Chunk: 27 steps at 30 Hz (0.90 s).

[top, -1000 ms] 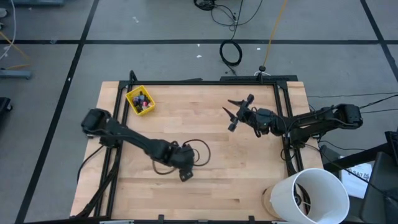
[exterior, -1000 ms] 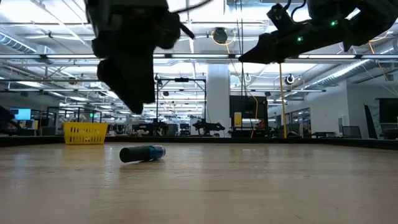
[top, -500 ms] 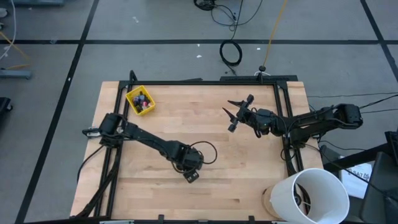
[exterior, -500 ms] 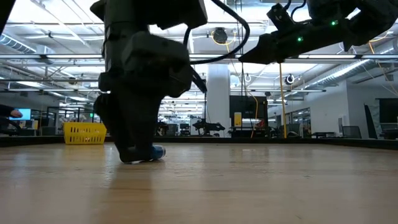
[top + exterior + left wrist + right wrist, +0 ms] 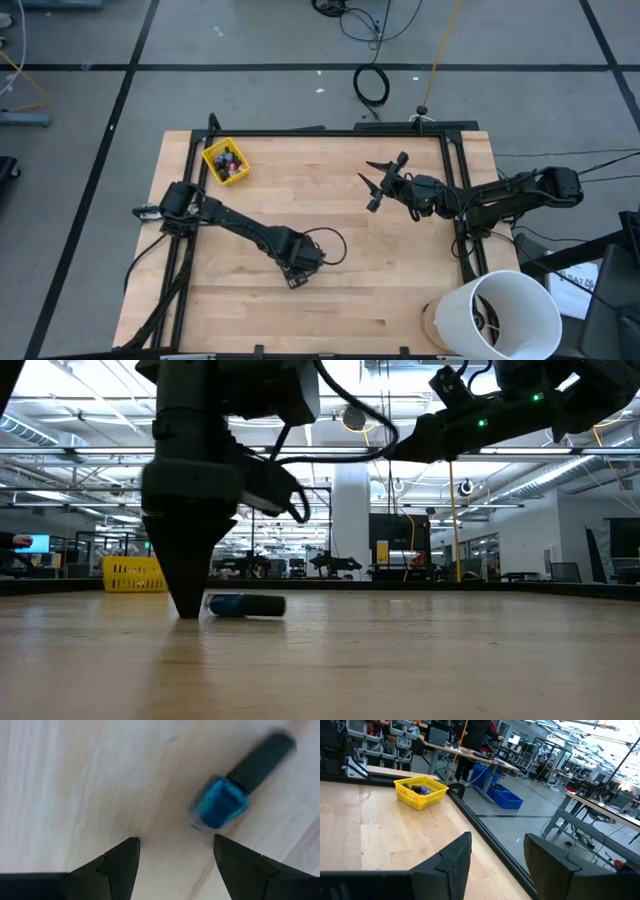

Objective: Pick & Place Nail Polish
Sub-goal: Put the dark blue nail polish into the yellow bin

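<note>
A blue nail polish bottle [image 5: 220, 809] with a dark cap [image 5: 260, 762] lies on its side on the wooden table; it also shows in the low view [image 5: 246, 605]. My left gripper [image 5: 296, 275] is open and points down at the table near the middle front. Its fingertips [image 5: 172, 852] stand just short of the bottle, which is outside the gap. The low view shows this gripper [image 5: 188, 600] close beside the bottle. My right gripper [image 5: 372, 185] is open and empty, held above the table's far right part. Several more bottles lie in the yellow bin [image 5: 226, 161].
The yellow bin stands at the table's far left corner [image 5: 420, 791]. A white bucket [image 5: 500, 315] stands off the table's near right corner. A dark cable loop [image 5: 325, 245] hangs by my left wrist. Bare wood lies between the arms.
My left gripper has come down to the table top and now stands beside the blue bottle. The bottle has turned about on the table: in the low view its cap now points the opposite way, and it lies a little farther over.
</note>
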### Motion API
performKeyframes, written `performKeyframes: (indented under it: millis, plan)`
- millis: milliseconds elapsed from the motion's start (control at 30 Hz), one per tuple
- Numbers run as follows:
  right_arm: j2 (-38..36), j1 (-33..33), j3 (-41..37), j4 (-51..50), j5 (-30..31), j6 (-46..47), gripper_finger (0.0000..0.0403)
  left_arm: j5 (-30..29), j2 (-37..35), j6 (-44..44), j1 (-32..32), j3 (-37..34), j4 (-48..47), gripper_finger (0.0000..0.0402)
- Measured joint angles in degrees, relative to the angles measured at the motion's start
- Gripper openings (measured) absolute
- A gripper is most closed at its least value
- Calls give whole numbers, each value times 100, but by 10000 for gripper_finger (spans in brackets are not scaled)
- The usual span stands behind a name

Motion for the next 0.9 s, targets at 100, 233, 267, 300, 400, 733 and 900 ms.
performKeyframes:
  millis: [100,233,267,300,400,733,900]
  plan:
    - [0,0,0,-1,0,4,171,-98,2,776,-53,-4,132,253]
    - [0,2,0,-4,0,4,171,-347,-2,1053,-106,-4,145,253]
    - [0,2,0,-1,0,4,171,-426,-14,1063,-124,-4,142,253]
    - [0,2,0,-3,0,4,171,-484,-15,1071,-139,-4,146,253]
    - [0,2,0,-4,0,4,171,-477,-15,1134,-141,-6,171,253]
    - [0,2,0,-15,0,7,171,-451,-612,71,-110,-46,-270,253]
    - [0,2,0,-1,0,7,171,-92,-931,-1078,-166,-19,629,253]
